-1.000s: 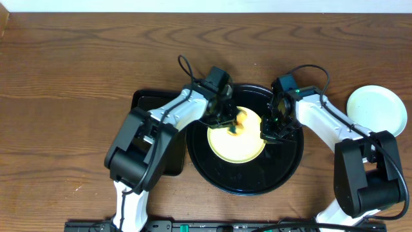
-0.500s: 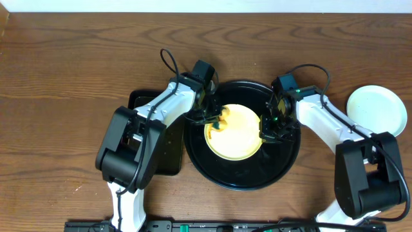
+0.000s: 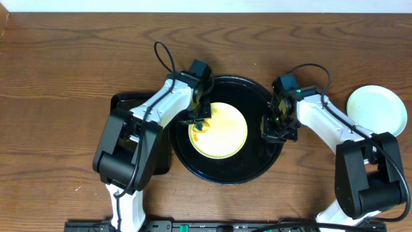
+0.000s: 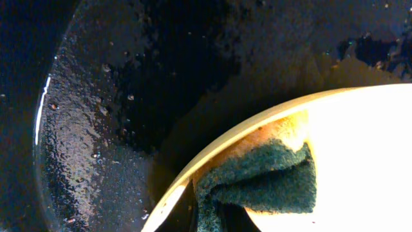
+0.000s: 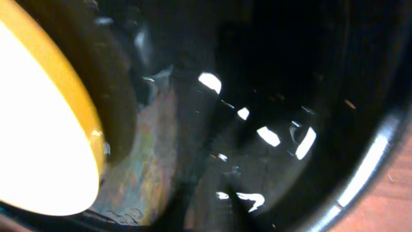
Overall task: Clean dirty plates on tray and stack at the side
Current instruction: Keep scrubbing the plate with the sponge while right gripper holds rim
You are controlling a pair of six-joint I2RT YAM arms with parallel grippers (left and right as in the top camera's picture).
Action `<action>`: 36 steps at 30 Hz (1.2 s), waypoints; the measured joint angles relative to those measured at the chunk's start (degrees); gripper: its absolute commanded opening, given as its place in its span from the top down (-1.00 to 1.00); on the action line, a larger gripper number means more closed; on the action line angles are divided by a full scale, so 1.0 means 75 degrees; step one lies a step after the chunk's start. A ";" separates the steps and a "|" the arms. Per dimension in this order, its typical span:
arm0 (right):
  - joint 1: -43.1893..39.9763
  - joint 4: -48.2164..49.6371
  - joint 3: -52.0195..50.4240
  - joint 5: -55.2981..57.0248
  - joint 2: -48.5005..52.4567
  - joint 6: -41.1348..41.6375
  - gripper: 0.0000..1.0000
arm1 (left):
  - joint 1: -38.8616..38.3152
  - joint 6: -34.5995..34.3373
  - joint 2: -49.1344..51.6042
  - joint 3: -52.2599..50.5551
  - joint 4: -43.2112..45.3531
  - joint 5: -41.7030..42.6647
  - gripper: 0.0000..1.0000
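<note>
Yellow plate [image 3: 219,131] on tray [image 3: 225,174]: left tool [image 3: 201,122] clenched on sponge [image 4: 264,177], cleaning. Right tool [image 3: 275,129]: cannot tell. Pale plate [image 3: 377,111] aside right, apparently done.

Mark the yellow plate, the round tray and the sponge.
yellow plate [image 3: 222,132], overhead, centre of its face.
round tray [image 3: 257,158], overhead, bare floor right of the plate.
sponge [image 4: 264,180], left wrist, green scouring side.
</note>
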 measured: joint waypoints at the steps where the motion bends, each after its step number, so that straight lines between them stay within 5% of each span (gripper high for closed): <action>1: 0.0000 0.0105 0.0000 -0.0096 0.0000 -0.0026 -0.64 | -0.0047 0.0006 0.0000 0.0006 -0.0003 -0.0093 0.85; 2: 0.0003 0.0254 0.0000 -0.0236 0.0000 -0.0050 -0.88 | -0.0105 0.0026 0.0000 0.0012 -0.0006 -0.0201 0.85; 5: 0.0029 0.0667 -0.0003 -0.0583 0.0000 -0.0029 -0.92 | -0.0309 0.0064 0.0000 0.0032 -0.0026 -0.0527 0.85; 15: 0.0816 0.1480 -0.0006 -0.0871 0.0000 0.0956 -0.40 | -0.0766 0.0117 0.0003 0.0038 -0.0032 -0.1358 0.85; 19: 0.1201 0.1635 -0.0006 -0.0761 0.0012 0.1475 0.14 | -0.0787 0.0117 0.0006 0.0038 -0.0038 -0.1405 0.85; 21: 0.1370 0.1626 -0.0006 -0.0548 0.0058 0.1754 0.18 | -0.0787 0.0117 0.0006 0.0038 -0.0038 -0.1405 0.84; 23: 0.1445 0.1632 -0.0009 -0.0382 0.0172 0.1999 0.43 | -0.0787 0.0117 0.0006 0.0038 -0.0038 -0.1405 0.85; 27: 0.1597 0.1658 -0.0006 -0.0187 0.0466 0.2500 0.34 | -0.0787 0.0117 0.0006 0.0038 -0.0041 -0.1405 0.85; 30: 0.1679 0.1623 0.0017 -0.0003 0.0522 0.2713 0.97 | -0.0787 0.0117 0.0006 0.0038 -0.0052 -0.1434 0.85; 36: 0.1670 0.1620 0.0140 -0.0137 0.0720 0.2970 0.97 | -0.0761 0.0137 0.0015 0.0035 -0.0149 -0.1749 0.85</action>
